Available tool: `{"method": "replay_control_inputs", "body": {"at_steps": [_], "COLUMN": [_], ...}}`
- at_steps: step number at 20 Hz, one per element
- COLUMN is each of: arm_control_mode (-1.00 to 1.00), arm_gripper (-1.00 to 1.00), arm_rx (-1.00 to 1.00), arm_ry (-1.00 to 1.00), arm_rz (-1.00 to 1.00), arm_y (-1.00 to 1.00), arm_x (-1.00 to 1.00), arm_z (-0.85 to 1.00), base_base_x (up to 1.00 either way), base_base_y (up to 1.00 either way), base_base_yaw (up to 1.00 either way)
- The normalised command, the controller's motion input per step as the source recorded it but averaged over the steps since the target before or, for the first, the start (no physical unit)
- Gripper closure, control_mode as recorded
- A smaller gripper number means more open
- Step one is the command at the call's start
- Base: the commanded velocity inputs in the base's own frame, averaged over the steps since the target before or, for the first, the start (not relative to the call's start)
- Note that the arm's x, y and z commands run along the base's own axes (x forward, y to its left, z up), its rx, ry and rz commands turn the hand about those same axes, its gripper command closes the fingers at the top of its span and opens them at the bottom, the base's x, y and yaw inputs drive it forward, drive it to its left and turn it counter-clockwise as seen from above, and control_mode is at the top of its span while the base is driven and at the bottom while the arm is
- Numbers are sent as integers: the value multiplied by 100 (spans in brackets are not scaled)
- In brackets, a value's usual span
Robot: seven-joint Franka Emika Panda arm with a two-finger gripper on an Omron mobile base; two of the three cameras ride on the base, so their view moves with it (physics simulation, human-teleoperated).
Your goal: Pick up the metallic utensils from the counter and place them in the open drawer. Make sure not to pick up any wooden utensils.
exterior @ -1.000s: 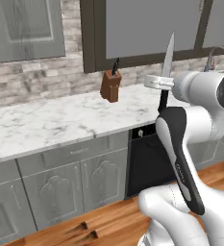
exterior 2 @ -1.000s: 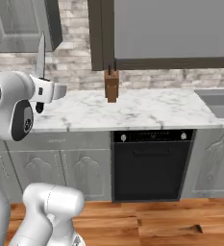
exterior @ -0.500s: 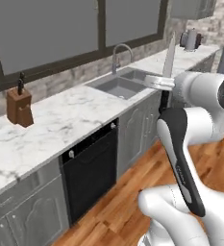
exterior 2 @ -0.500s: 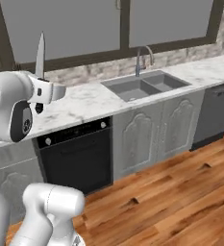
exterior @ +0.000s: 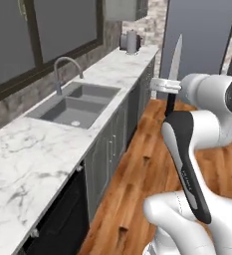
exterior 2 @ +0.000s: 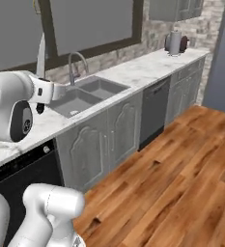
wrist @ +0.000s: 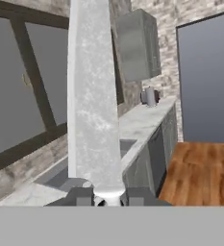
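The gripper [wrist: 106, 196] pinches the knife [exterior: 175, 56] by its black handle, the flat, speckled silver blade standing upright, high above the bench [exterior: 33, 149] and out over the wooden floor [exterior: 147, 164]. Since a second ago the base has swung along the kitchen: the knife block and black oven front have given way to the grey inset sink [exterior: 75, 103] with its curved tap, so the carry is under way. No drawer is visible beside that sink, so delivery looks pending.
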Motion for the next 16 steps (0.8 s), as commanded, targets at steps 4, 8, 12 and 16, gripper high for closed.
{"method": "replay_control_inputs", "body": {"at_steps": [4, 8, 12, 16], "arm_control_mode": [100, 100, 100, 100], "arm_gripper": [100, 100, 100, 100], "arm_rx": [0, 0, 0, 0], "arm_ry": [0, 0, 0, 0], "arm_rz": [0, 0, 0, 0], "arm_y": [0, 0, 0, 0], "arm_x": [0, 0, 0, 0], "arm_z": [0, 0, 0, 0], "base_base_x": [100, 96, 94, 79], "base_base_y": [2, 0, 0, 4], "base_base_yaw": [-62, -65, -67, -70]}}
